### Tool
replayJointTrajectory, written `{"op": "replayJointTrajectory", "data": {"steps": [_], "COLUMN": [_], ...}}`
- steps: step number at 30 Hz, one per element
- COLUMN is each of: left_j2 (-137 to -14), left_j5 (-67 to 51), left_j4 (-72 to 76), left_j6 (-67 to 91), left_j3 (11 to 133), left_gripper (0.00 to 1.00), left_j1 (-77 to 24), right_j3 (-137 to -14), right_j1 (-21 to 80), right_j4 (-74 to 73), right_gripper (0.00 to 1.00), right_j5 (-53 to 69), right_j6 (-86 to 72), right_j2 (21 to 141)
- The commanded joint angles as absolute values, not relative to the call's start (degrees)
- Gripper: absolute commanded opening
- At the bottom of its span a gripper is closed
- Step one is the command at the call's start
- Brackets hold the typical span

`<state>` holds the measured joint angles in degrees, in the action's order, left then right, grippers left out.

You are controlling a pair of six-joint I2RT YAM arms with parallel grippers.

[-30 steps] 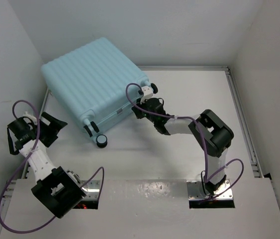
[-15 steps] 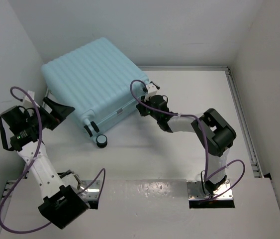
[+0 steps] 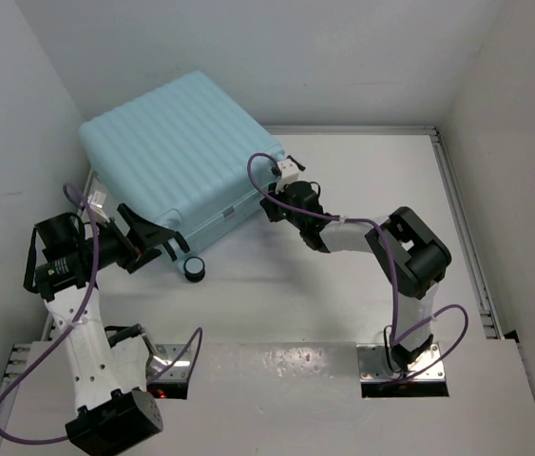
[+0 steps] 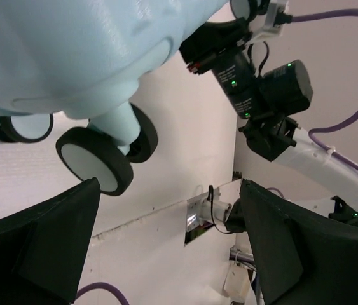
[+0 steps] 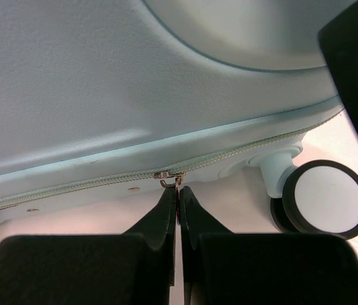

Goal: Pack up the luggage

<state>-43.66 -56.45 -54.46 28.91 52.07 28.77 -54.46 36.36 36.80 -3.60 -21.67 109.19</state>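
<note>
The luggage (image 3: 177, 147) is a big pale-blue ribbed suitcase lying closed at the back left of the table. My right gripper (image 3: 267, 209) is at its near right side, shut on the small metal zipper pull (image 5: 177, 182) of the zipper that runs along the seam (image 5: 70, 186). My left gripper (image 3: 161, 239) is open at the suitcase's near corner, just in front of the black-and-white wheels (image 4: 93, 159). Nothing lies between the left fingers (image 4: 39, 244). In the left wrist view the shell (image 4: 70, 51) fills the top left.
White walls stand close on the left, back and right. A metal rail (image 3: 462, 218) runs along the table's right edge. One wheel (image 3: 194, 270) sticks out toward the table's middle, another (image 5: 331, 200) shows beside the right fingers. Purple cables loop off both arms.
My left arm has swung from the left wall toward the suitcase's near corner, gripper still open. The right gripper shifted slightly up and right early on, then held still on the zipper pull.
</note>
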Motion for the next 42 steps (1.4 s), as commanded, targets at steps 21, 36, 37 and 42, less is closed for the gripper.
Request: {"op": "replayJointTrajectory", "data": {"steps": [21,36,37,42], "left_j2": [-51.5,-61.3,-62.0,-65.4], "left_j5": [-50.5,-42.7,-40.9,-32.8], "left_j4": [-34.8,-25.0,-25.0,-30.2], "left_j6": [43.5,51.5,51.5,50.2], "left_j3": [47.7,52.6,53.2,55.3], "left_gripper": [0.90,0.78,0.69,0.38], "left_j1": [23.2,5.5,4.9,4.9], "right_j3": [-55.7,-57.5,-57.5,-56.6], "right_j1": [35.5,36.6,36.6,35.9], "right_j4": [36.8,36.3,36.5,36.7], "right_gripper": [0.00,0.00,0.00,0.00], "right_j5": [-5.1,-5.8,-6.1,-5.5], "right_j6": [-20.0,-19.8,-19.7,-19.8], "right_j2": [110.6,112.1,112.1,111.5]}}
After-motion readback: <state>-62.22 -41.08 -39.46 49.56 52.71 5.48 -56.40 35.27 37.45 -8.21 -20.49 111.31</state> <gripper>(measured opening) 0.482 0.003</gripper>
